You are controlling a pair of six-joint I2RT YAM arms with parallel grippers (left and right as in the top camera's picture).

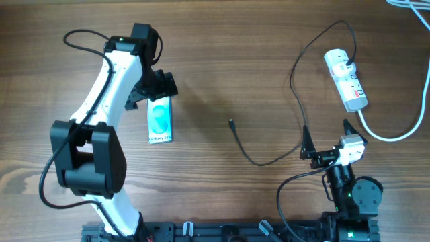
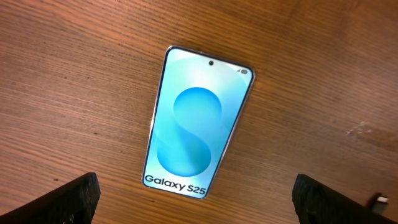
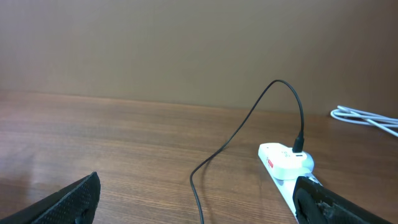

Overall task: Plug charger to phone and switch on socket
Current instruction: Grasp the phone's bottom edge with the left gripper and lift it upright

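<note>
left gripper [image 1: 158, 91]: jaws spread wide, nothing held, hanging over the far end of the phone [image 1: 160, 121] at 9 o'clock on the bench [image 1: 222, 54]. The phone lies flat, screen up: pale cyan display, blue S-shape, "Galaxy S25" in dark text along its near edge. The charger [image 1: 295, 74] is a thin black cable. Its free tip [image 1: 231, 123] lies on bare wood near bench centre, well apart from the phone. The cable sags toward 4 o'clock, then climbs to 1 o'clock, where its white plug [image 1: 345, 65] sits in the socket [image 1: 353, 91]. The socket is a white two-outlet strip at 2 o'clock, thick white cord [image 1: 396, 138] curving off toward 3 o'clock. right gripper [image 1: 328, 138] at 4 o'clock: jaws fully apart, empty.
</note>
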